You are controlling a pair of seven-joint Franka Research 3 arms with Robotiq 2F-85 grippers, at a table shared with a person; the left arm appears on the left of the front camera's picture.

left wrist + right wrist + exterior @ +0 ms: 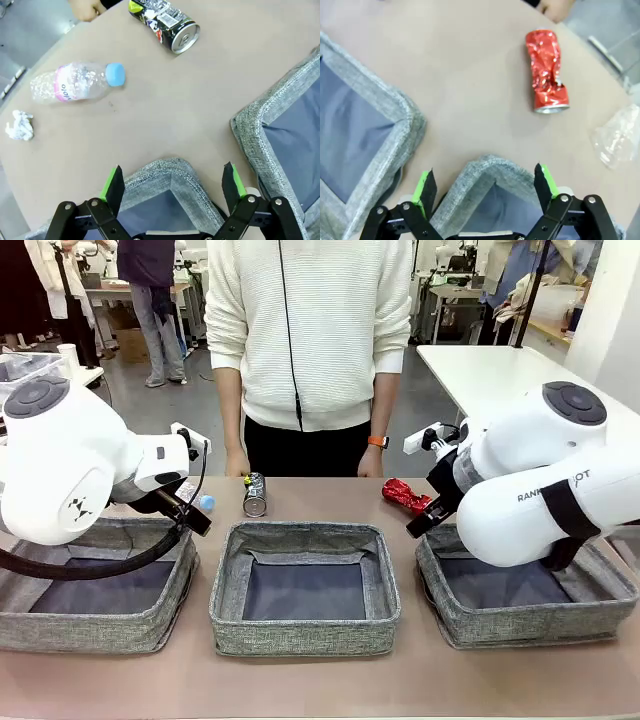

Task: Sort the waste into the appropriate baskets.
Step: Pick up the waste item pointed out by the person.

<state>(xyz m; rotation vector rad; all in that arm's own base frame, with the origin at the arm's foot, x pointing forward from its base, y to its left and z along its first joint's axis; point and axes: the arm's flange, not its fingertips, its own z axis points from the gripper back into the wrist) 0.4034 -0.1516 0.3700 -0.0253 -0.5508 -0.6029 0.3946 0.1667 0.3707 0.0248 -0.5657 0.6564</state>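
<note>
Three grey woven baskets stand in a row: left [90, 633], middle [300, 635], right [530, 625]. Beyond them on the table lie a dark printed can [255, 494] and a dented red can [405, 495]. My left gripper [172, 187] hangs open and empty over the left basket's far corner [165, 172]. Ahead of it lie a blue-capped clear bottle [75, 82], the dark can [165, 22] and a white paper wad [20, 125]. My right gripper [485, 187] is open and empty above the right basket's corner [490, 170], short of the red can [547, 70] and a crumpled clear plastic bag.
A person in a white sweater [305, 330] stands at the far edge, both hands resting near the table's rim [237, 465]. The middle basket's wall [250, 125] sits close beside the left gripper. Bare tabletop lies between the baskets and the waste.
</note>
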